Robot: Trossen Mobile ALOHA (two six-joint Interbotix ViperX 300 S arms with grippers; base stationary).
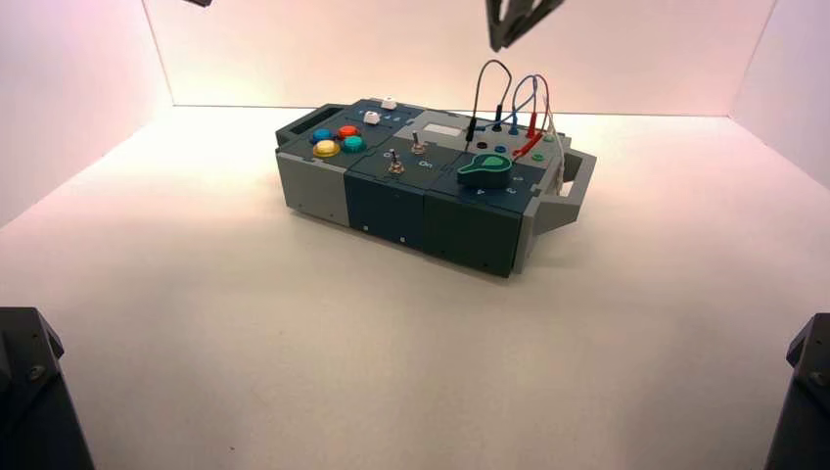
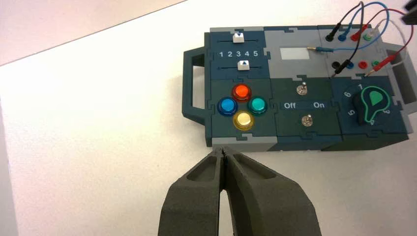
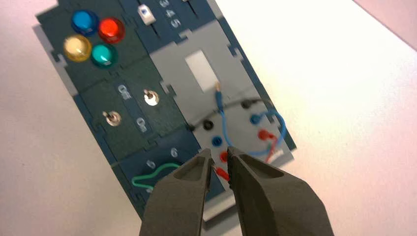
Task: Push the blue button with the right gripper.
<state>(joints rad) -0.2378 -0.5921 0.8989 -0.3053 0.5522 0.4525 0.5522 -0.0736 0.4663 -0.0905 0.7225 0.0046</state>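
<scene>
Framing the near edge, black machine parts [image 1: 34, 397] occupy the lower left and lower right corners. Beyond them, slightly above centre, sits a grey-and-navy modular box [image 1: 387, 211] with a green rotary knob [image 1: 484, 171]. Farther left on its top is the glossy blue domed button [image 1: 321, 135], behind the yellow button [image 1: 326, 149] and left of the red button [image 1: 347, 131]. The black wedge-shaped right gripper [image 1: 496, 47], its tips slightly parted, hangs at upper right of centre, above the looped wires [image 1: 536, 86]; the closed left gripper [image 1: 199, 3] waits at the upper left edge. A low traverse could snag the wires; parted tips might straddle the small dome, and slight misalignment could press yellow, red or teal instead. Legible markings read "1 2 3 4 5" beside the sliders [image 2: 243, 65], "Off" and "On" between the toggle switches [image 2: 307, 120], and numerals around the knob.
</scene>
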